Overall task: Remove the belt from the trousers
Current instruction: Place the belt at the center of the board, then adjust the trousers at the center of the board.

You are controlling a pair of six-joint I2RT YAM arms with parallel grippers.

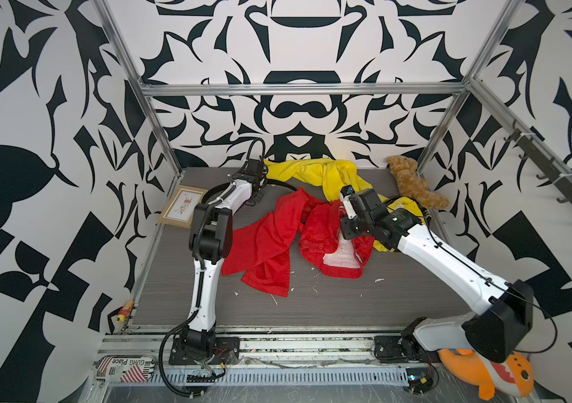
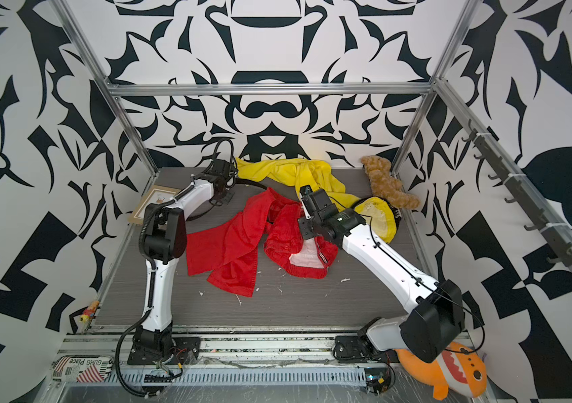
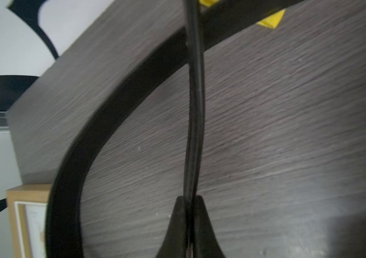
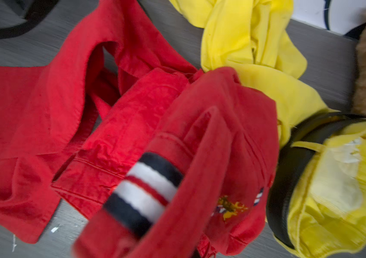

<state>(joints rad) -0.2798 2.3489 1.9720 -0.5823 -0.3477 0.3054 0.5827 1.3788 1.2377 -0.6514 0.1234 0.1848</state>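
The black belt is found pinched edge-on between the fingers of the left gripper, which is closed on it. The rest of the strap is seen lying in a curve on the grey table at the back left, just beside a wooden picture frame. In both top views the strap is observed running in front of the yellow trousers, which are crumpled against the back wall. A black band is also noted around the yellow waistband; whether it is the same belt cannot be told. The red trousers are spread in the middle of the table, touching the yellow pair. The right gripper is closed directly over the red waist; whether fabric is caught cannot be told. A brown teddy bear is recorded at the back right corner.
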